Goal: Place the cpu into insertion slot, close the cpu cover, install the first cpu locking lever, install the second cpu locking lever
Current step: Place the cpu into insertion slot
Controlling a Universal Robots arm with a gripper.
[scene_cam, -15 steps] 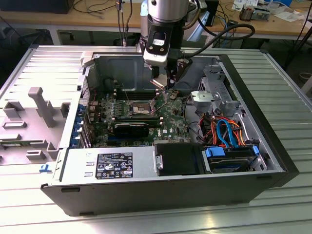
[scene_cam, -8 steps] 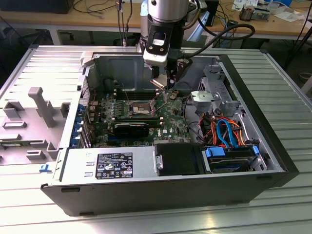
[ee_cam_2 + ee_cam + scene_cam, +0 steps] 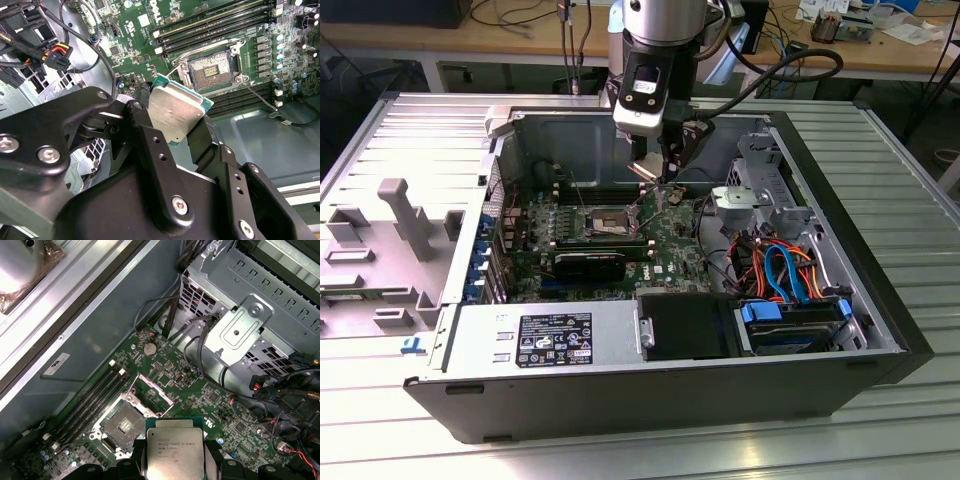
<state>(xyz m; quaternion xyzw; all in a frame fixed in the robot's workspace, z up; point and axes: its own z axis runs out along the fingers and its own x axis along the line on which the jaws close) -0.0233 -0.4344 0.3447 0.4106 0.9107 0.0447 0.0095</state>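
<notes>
- The cpu (image 3: 175, 112) is off the board and held in the air. In the second wrist view its silvery face is bare and its green edge shows. In the exterior view it hangs above the circuit board (image 3: 665, 245), near the socket but not over it.
- The fingers (image 3: 142, 131) of the gripper (image 3: 172, 119) are clamped on two opposite edges of the chip, one on each side.
- The insertion slot (image 3: 122, 424) lies open with its dark centre exposed. The cpu cover (image 3: 152, 389) stands tilted up beside it, on the side toward the round coin cell (image 3: 149, 348), so nothing lies over the socket.
- I judge the step in hand to be the first one, seating the chip, and it is not yet done.
- To do it well, the chip should come level and square with the socket's silvery rim, corners matched. It should then go straight down with no sideways slide, since the fine contacts in the dark centre would likely bend under a drag.
- Because the grip is on the edges, the fingers need room just outside the rim. The raised cover is the nearest thing to foul.
- The memory sticks (image 3: 215, 27) run just beside the socket, while the drive cage (image 3: 260, 325) is well apart from it.
- The computer case (image 3: 650, 395) sits on a ribbed metal table (image 3: 880, 430).
</notes>
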